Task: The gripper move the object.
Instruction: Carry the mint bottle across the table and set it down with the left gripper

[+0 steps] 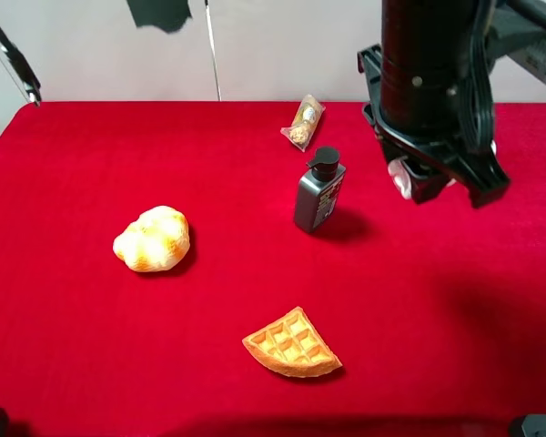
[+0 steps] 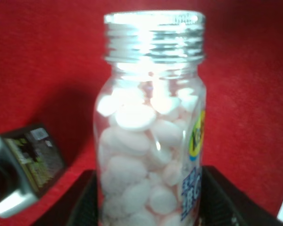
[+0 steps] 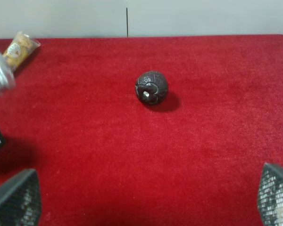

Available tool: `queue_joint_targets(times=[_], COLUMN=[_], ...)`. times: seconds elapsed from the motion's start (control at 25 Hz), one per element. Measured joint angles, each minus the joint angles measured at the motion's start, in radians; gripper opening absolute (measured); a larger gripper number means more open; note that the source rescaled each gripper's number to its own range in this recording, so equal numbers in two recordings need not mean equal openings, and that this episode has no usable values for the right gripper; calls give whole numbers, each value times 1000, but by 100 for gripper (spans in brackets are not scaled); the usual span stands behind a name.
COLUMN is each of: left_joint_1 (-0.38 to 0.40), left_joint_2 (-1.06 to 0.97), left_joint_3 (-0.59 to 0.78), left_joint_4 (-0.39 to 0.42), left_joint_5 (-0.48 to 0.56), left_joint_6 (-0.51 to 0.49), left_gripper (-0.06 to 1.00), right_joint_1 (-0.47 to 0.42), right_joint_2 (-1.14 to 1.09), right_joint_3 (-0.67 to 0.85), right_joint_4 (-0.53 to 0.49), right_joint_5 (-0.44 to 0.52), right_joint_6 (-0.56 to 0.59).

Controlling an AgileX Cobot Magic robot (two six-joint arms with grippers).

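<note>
Carrying looks to be the step in hand. The left gripper [image 2: 148, 205] is pinching the object [image 2: 151, 127], with its dark fingers [image 2: 85, 202] pressed against either side of the clear body at the bottom of the left wrist frame and the ribbed cap toward the top. In the exterior high view the object [image 1: 401, 175] is a pale pink patch under the arm at upper right, near the pump bottle [image 1: 319, 191]. It is clear of the red cloth [image 1: 437, 319]. The right gripper [image 3: 146, 202] is spread and empty. The next move likely calls for a steady pinch, a path that avoids the pump bottle, and an upright set-down on bare cloth.
</note>
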Motion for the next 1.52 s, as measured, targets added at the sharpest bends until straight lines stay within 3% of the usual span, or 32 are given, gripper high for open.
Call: queue_joint_targets(times=[0.52,1.08,1.52], left_joint_1=[-48,-60,-60], left_joint_2=[0,0,54], left_joint_3=[187,444,511], left_joint_4=[-6,-48,-74], left_joint_5=[-11,-286,-393], left_joint_6=[-58,-81,-83], left_gripper=[0,0,0], right_joint_1=[0,0,0], right_joint_2=[0,0,0], right_joint_3=[0,0,0], right_joint_4=[0,0,0], right_joint_5=[0,0,0], right_joint_6=[0,0,0])
